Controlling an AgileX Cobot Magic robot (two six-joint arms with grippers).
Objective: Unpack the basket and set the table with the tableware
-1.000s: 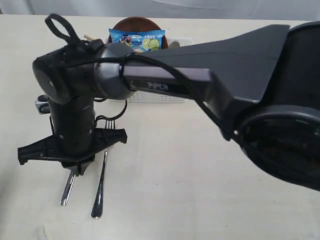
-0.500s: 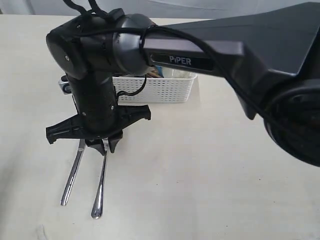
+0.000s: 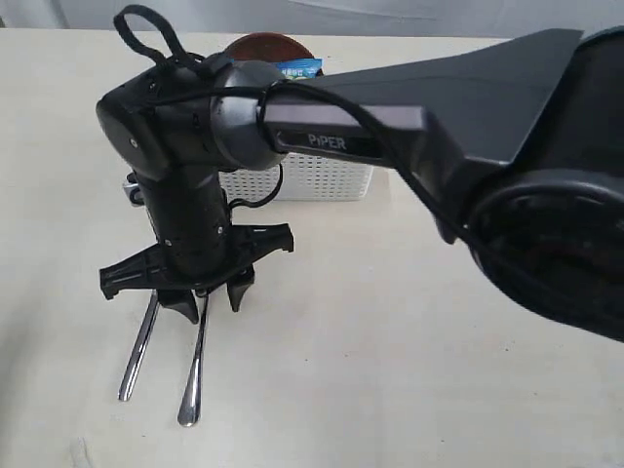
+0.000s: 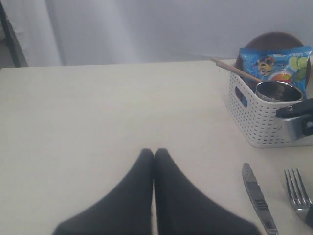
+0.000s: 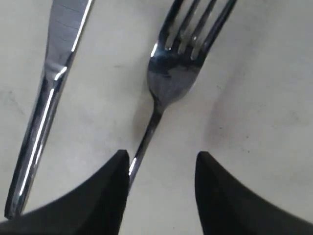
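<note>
Pale cream tabletop (image 3: pixel 390 390) w/ faint grain, grey wall behind.

**Cutlery.** Steel knife (image 3: pixel 136 346) and fork (image 3: pixel 195 370) lie flat on the tabletop, side by side and slightly apart, knife on the left in the ext. view. Long axes are approx. parallel, running from the near edge toward the basket (image 3: pixel 322 180) and leaning a little right at the far end. Handle ends face the near edge; blade tip and tines face the basket side.

**Right pincer** (image 3: pixel 211 300). Points straight down over the fork's far half, jaws standing wide apart, nothing held. Right wrist view: fork (image 5: pixel 171 83) runs up between the two fingers, its neck just beside one finger; contact cannot be told. Knife (image 5: pixel 44 98) lies outside the jaws.

**Left pincer** (image 4: pixel 154 152). Fingers pressed together, empty, high over bare tabletop, well apart from the cutlery.

**Basket.** White lattice basket (image 4: pixel 259 122) stands beyond the cutlery. It holds a steel cup (image 4: pixel 279 91), chopsticks (image 4: pixel 234 69) slanting out over the rim, a reddish-brown plate (image 4: pixel 274 39) on edge, and a blue chip bag (image 4: pixel 276 63) in front of the plate.
</note>
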